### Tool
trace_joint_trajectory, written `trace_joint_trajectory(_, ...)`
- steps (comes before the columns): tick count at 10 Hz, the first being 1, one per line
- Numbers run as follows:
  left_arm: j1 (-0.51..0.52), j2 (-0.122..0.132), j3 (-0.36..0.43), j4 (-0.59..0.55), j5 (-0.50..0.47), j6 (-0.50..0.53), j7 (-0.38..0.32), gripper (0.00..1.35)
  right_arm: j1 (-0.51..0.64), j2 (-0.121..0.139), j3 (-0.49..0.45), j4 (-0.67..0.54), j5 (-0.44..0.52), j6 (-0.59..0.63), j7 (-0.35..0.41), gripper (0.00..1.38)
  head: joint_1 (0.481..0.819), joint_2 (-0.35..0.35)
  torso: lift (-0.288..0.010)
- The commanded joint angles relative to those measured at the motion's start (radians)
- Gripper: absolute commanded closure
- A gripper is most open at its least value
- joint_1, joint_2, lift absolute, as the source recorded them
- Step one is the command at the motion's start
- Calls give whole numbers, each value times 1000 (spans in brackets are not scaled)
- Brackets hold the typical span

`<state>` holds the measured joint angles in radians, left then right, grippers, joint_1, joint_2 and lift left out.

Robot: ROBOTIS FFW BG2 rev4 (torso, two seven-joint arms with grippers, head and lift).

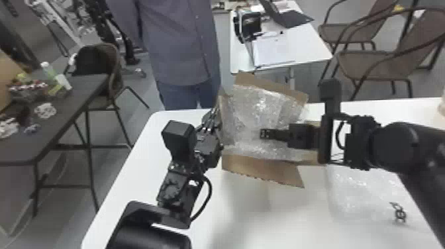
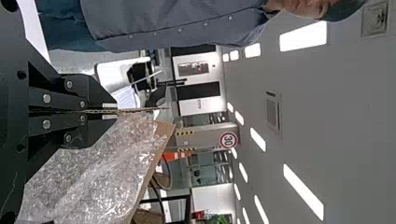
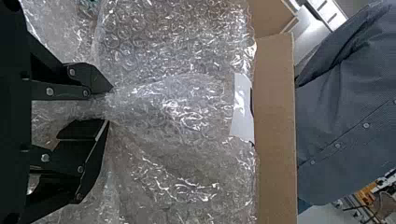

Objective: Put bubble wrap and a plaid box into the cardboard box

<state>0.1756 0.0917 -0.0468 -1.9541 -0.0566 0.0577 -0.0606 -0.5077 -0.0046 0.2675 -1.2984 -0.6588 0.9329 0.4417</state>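
Bubble wrap [image 1: 255,107] lies inside the open box [image 1: 265,172], long axis running roughly left to right. Right gripper [image 1: 265,133] pinches a bunched fold of it. Left gripper [image 1: 214,121] clamps the left flap [image 1: 225,104]. Box is held above the table [image 1: 251,205].

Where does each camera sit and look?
Head view: robot's head, looking forward and down at the white table and brown cardboard box; black left arm, right arm show.
Left wrist view: left wrist, looking past the box into the room; left gripper shows.
Right wrist view: right wrist, looking at clear bubble wrap; right gripper shows.
All share box and wrap.
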Motion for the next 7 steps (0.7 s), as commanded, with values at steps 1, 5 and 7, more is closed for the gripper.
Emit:
trace_joint_trajectory(1,2,0,-1,1,1,-12,4,1222,1,6,6,54,-12,-88,-3,1003,646,272,-107)
trace_joint_trajectory(5,4,0,-2,9,12,-9,5,1222,-43,6,50,264,-81,-233,-17,1003,657,260,-107)
trace_joint_trajectory(7,-2,2,-10,15,15,-9,5,1222,-104,6,91,389,-108,-287,92,1003,663,260,-107)
